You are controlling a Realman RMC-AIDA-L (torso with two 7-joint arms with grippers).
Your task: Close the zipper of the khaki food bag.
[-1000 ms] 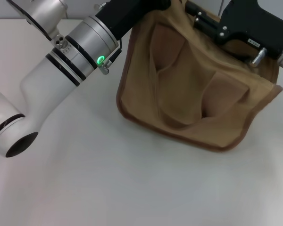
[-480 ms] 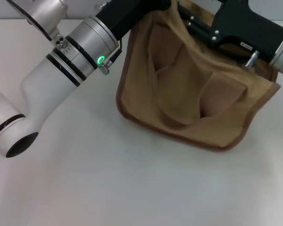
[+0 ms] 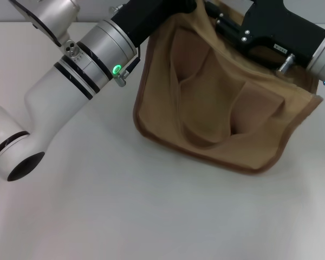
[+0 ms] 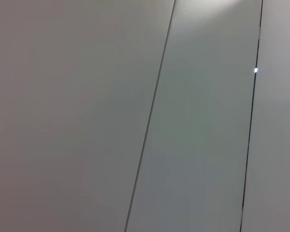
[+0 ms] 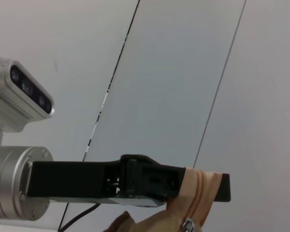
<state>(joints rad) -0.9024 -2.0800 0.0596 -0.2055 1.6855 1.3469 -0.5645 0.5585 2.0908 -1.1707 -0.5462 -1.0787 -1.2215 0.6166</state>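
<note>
The khaki food bag [image 3: 227, 108] hangs slanted over the table, its brown-trimmed bottom edge low and its flat front pocket [image 3: 203, 103] facing me. My left gripper [image 3: 176, 6] holds the bag's upper left corner at the top edge of the head view. In the right wrist view this left gripper [image 5: 203, 186] is shut on khaki cloth. The zipper [image 5: 199, 195] runs down that cloth to a small silver pull tab [image 5: 187, 225]. My right gripper [image 3: 219, 19] lies along the bag's top rim on the right, its tip close to the left gripper.
The white table [image 3: 151, 206] spreads below the bag. My left arm's thick white elbow [image 3: 43, 108] hangs over the table's left side. The left wrist view shows only pale wall panels [image 4: 193, 121].
My right gripper has slid left along the bag's top rim toward the left gripper. The bag's right top corner has shifted a little with it. The left arm has held still.
</note>
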